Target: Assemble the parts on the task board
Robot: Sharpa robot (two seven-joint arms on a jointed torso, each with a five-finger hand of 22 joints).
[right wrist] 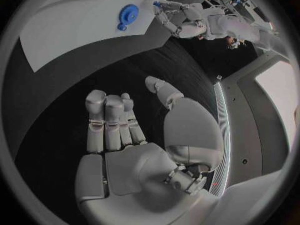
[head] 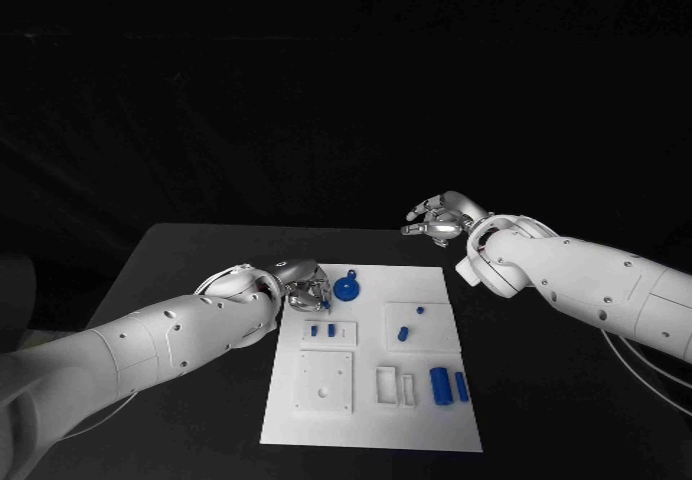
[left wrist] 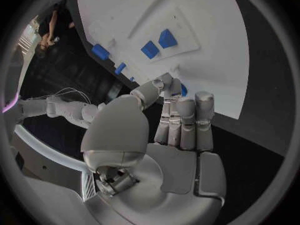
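Head view: we see the left hand (head: 300,287), fingers pressed together, beside the round blue part (head: 348,290) at the board's (head: 433,425) far edge; a nudge could shift it. Right hand (head: 443,221) hovers, fingers loosely curled.

You have open black table (head: 202,260) on every side of the white rectangular task board (head: 368,425). Your left silver hand (head: 299,290) crowds the board's far left corner, just beside the round blue disc part (head: 348,290) there. Your right silver hand (head: 444,222) hangs beyond the board's far right corner, apart from it, above bare table. Small blue pieces (head: 449,385) stand along the board's right side.
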